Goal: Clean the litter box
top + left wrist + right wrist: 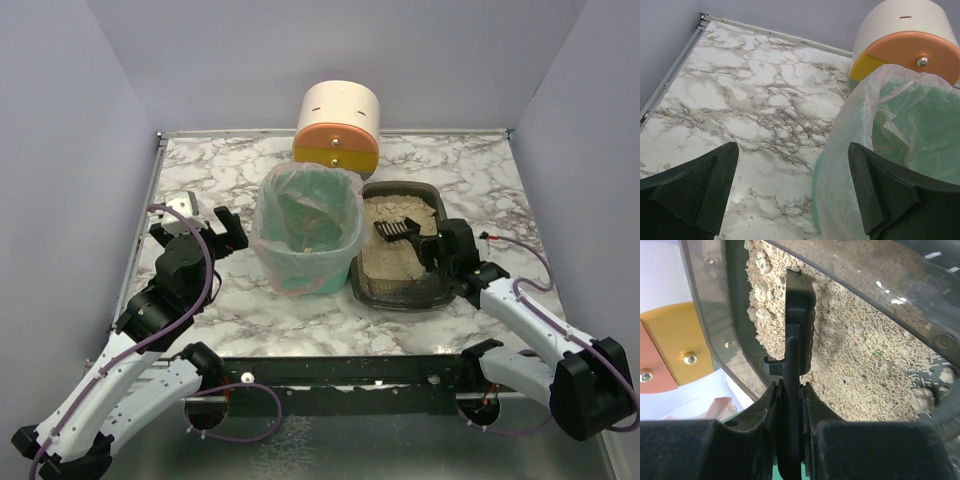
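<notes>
The litter box (432, 292) is a dark grey tray of beige litter, right of the green bin. My right gripper (428, 245) is shut on the handle of a black scoop (394, 230), whose head hangs over the litter. In the right wrist view the scoop (799, 310) stands edge-on above the pellets and clumps in the litter box (870, 355), with my right gripper (789, 390) clamped on its handle. My left gripper (226, 232) is open and empty, left of the bin. In the left wrist view it (792, 192) hangs over bare marble.
A green bin with a clear bag liner (306, 232) stands mid-table, also in the left wrist view (900, 135). A cream, orange and yellow cylinder (337, 125) stands behind it. Grey walls close in the marble table (220, 165) on three sides.
</notes>
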